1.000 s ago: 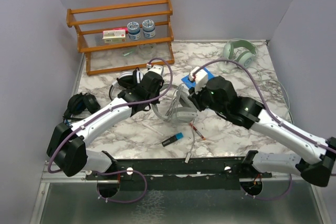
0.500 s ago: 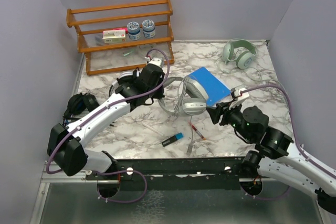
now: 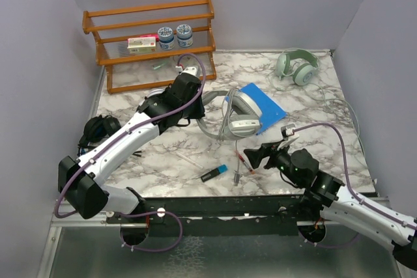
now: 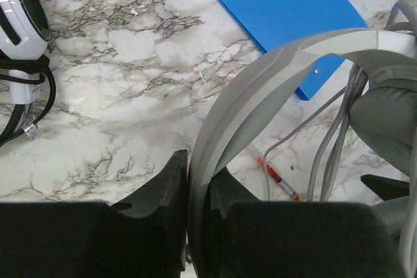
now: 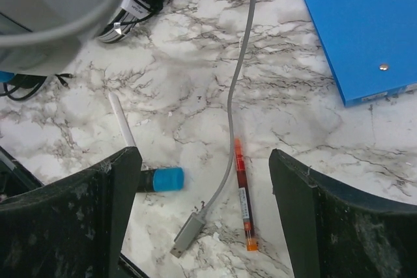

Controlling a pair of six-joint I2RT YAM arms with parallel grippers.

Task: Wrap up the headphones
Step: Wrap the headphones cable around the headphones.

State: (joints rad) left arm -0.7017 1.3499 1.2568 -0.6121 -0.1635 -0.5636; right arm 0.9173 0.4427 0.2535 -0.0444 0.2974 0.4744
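The pale grey-white headphones (image 3: 242, 116) hang above mid-table, partly in front of a blue notebook (image 3: 267, 105). My left gripper (image 3: 195, 97) is shut on their grey headband (image 4: 280, 56), which runs up between the fingers (image 4: 171, 180). Their thin grey cable (image 5: 242, 69) trails toward the near edge and ends in a USB plug (image 5: 189, 234). My right gripper (image 3: 254, 156) is open and holds nothing, hovering low over that cable end (image 3: 235, 183). The white-and-black pair (image 3: 155, 97) sits half hidden behind the left arm. An all-black pair (image 3: 98, 128) lies at the left edge. Another pale pair (image 3: 296, 66) rests at the back right.
A red-orange pen (image 5: 242, 193), a blue-capped marker (image 5: 161, 178) and a white stick (image 5: 121, 119) lie near the cable end. A wooden rack (image 3: 153, 40) with jars and a box stands at the back left. Loose cable (image 3: 345, 105) runs along the right side.
My right gripper has opened and drawn back from the grey-white headphones toward the near edge. The left gripper keeps its hold on the headband and has shifted slightly back.
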